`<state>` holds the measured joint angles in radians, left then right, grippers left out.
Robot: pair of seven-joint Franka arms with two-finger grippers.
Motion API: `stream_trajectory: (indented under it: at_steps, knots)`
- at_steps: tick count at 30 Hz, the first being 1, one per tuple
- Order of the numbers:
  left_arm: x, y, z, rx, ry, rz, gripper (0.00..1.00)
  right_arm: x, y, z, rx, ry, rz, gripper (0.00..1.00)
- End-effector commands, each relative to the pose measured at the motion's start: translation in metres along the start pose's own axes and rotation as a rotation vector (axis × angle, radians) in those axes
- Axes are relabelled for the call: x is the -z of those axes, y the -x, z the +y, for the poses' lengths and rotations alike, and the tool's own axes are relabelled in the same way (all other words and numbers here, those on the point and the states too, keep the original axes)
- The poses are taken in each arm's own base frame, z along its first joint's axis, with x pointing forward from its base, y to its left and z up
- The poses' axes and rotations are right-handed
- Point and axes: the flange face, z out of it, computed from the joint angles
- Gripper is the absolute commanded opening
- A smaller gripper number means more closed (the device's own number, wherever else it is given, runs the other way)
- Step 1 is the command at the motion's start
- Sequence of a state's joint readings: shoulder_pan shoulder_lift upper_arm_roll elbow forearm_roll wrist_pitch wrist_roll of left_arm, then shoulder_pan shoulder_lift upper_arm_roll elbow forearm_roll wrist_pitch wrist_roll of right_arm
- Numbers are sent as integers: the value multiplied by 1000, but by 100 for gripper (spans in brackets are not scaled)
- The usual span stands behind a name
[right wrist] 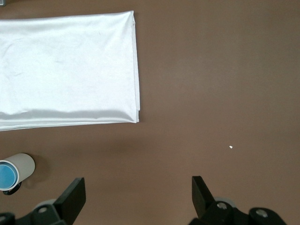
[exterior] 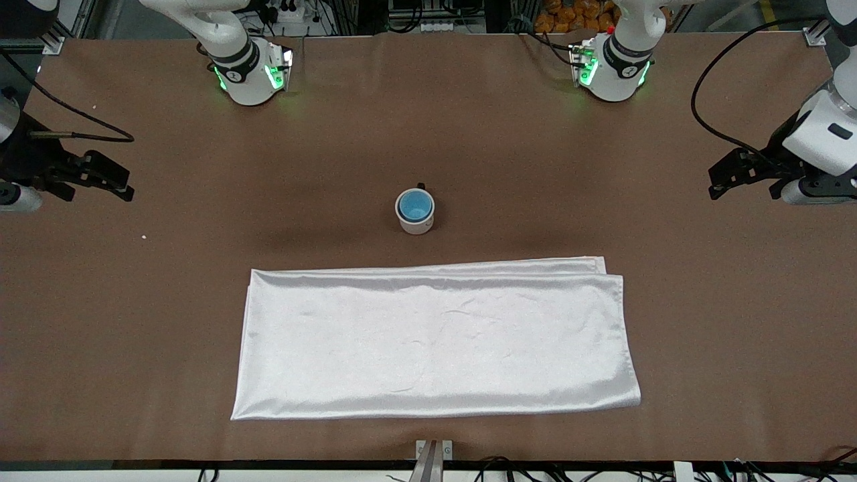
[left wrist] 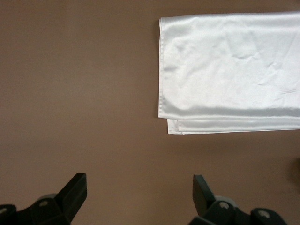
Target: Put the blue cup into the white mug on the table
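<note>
The white mug point(exterior: 416, 225) stands upright at the middle of the brown table point(exterior: 602, 167), its black handle turned toward the robots' bases. The blue cup point(exterior: 414, 205) sits inside the mug, with only its blue inside and rim showing. The right wrist view catches the mug point(right wrist: 24, 165) with the cup point(right wrist: 5, 176) in it at the picture's edge. My left gripper point(exterior: 714, 185) point(left wrist: 139, 185) hangs open over the left arm's end of the table, holding nothing. Over the right arm's end, my right gripper point(exterior: 127, 186) point(right wrist: 138, 186) is also open and holds nothing. Both are well away from the mug.
A shiny white folded cloth point(exterior: 435, 341) point(left wrist: 229, 70) point(right wrist: 65, 70) lies flat, nearer to the front camera than the mug. A tiny white speck point(exterior: 143, 236) point(right wrist: 230, 147) lies on the table toward the right arm's end. The two arm bases point(exterior: 251, 73) point(exterior: 612, 70) stand along the table's edge farthest from the front camera.
</note>
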<state>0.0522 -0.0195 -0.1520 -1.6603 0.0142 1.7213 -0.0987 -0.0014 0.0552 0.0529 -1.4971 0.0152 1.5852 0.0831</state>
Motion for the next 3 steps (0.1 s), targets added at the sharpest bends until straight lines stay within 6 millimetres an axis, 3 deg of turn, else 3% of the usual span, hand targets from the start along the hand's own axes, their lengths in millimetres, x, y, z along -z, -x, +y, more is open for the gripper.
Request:
stream_trajectory:
  at_steps: [1, 3]
  knots:
    - [6, 9, 0, 25, 5, -3, 100, 3, 5, 1, 1, 3, -2, 100]
    - [5, 8, 0, 24, 5, -5, 100, 4, 5, 1, 1, 6, 0, 100]
